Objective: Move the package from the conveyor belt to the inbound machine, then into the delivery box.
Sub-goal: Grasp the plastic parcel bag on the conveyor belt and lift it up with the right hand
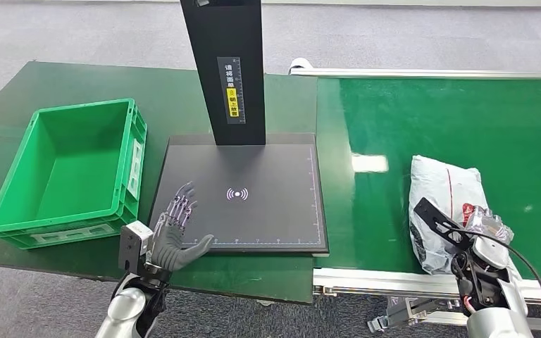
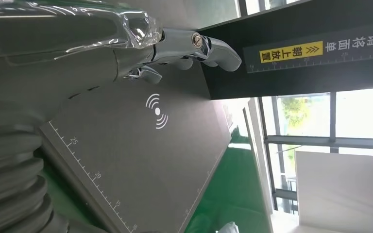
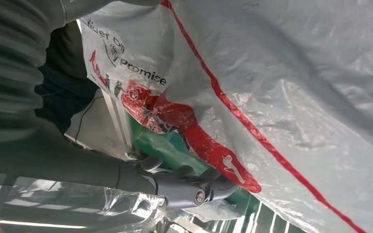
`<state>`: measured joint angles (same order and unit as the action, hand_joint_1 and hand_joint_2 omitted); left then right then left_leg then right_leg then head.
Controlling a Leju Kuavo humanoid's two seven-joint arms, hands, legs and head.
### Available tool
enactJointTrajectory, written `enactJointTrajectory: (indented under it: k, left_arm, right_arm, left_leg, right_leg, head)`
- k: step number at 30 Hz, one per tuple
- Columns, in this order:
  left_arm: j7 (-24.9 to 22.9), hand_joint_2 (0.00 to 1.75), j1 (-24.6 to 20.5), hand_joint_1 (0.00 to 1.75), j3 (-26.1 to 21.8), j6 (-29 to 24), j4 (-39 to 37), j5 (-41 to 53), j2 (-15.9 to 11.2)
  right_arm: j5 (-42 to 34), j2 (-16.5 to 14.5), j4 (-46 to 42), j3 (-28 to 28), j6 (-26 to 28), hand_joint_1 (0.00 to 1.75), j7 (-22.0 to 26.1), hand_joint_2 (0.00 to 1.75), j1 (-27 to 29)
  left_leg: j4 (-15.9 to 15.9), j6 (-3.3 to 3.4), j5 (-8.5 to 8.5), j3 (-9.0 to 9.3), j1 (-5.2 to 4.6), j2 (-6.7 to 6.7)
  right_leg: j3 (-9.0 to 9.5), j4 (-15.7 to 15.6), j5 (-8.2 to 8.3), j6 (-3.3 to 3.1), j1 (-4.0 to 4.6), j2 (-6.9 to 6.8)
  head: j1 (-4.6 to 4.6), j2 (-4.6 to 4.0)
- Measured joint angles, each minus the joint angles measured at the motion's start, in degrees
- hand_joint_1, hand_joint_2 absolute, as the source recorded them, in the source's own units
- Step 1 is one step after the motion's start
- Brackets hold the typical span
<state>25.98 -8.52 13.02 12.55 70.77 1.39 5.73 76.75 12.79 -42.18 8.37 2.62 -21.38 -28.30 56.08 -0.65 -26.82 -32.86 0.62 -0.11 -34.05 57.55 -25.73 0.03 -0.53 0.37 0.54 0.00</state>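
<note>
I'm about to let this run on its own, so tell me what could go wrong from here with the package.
1. The package is a soft, crinkled plastic bag at the belt's near edge; the right hand looks only partly on it, so it may slip or sag when lifted.
2. The left hand lies open over the scanner pad's near corner and could block the package landing there.
3. The black post stands over the pad; a high swing might clip it.

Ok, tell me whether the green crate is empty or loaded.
Empty. The head view shows the green crate's bare floor and inner walls, while the package lies on the conveyor belt.
</note>
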Motion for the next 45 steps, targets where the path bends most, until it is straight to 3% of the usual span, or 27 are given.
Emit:
enactJointTrajectory:
  k: [12, 16, 25, 35, 40, 45]
  left_arm:
    - [-0.33, 1.75, 0.2, 0.0, -0.55, -0.02, 0.07, 0.91, 0.58]
    - [-0.63, 1.75, 0.21, 0.0, -0.6, -0.13, 0.07, 1.5, 0.82]
    - [-0.89, 1.75, 0.57, 0.0, -0.63, -0.85, 0.74, 2.68, 0.82]
    - [-0.7, 1.75, 1.56, 0.0, -1.56, -0.78, 1.95, 2.35, 0.3]
    - [-0.52, 1.75, 3.16, 0.0, -2.49, -0.83, 3.6, 2.28, -0.23]
    - [0.14, 1.75, 4.13, 0.0, -2.98, -0.67, 5.02, 2.07, -0.59]
  right_arm:
    - [0.58, -1.15, 0.83, -0.72, -4.48, 0.0, 3.39, 1.75, -0.12]
    - [0.6, -1.56, 1.46, -1.74, -6.41, 1.72, 3.62, 1.75, -0.59]
    - [-2.94, -2.21, 3.06, -3.92, -7.33, 1.75, 7.95, 1.75, -1.86]
    - [-10.81, -2.26, 1.96, -6.83, -8.21, 1.75, 17.06, 1.75, -1.63]
    - [-13.86, -2.8, -1.22, -7.8, -0.49, 1.75, 17.87, 1.75, -0.4]
    - [-22.37, -5.08, -8.46, -7.39, 10.25, 1.75, 23.72, 1.75, 1.0]
  left_leg:
    - [0.0, 0.0, 0.0, 0.05, 0.0, 0.02]
    - [0.0, 0.0, 0.0, 0.08, 0.0, 0.03]
    - [0.0, 0.0, 0.0, 0.21, 0.0, 0.05]
    - [-0.01, 0.0, -0.01, 0.39, 0.01, 0.12]
    - [-0.01, 0.0, 0.0, 0.29, 0.01, 0.09]
    - [-0.01, 0.0, 0.0, 0.19, 0.01, 0.08]
  right_leg:
    - [0.06, 0.0, 0.0, 0.0, 0.0, 0.0]
    - [0.08, 0.0, 0.0, 0.0, 0.01, 0.01]
    - [0.2, 0.0, 0.0, 0.0, 0.01, 0.01]
    - [0.37, -0.01, 0.0, 0.0, 0.01, 0.06]
    - [0.31, 0.0, 0.0, 0.0, 0.01, 0.05]
    - [0.17, 0.0, -0.01, 0.0, 0.01, 0.04]
  head:
    - [0.01, 0.0]
    - [0.0, 0.0]
    - [-0.01, 0.0]
    - [-0.01, 0.0]
    - [-0.01, 0.0]
    - [0.0, 0.0]
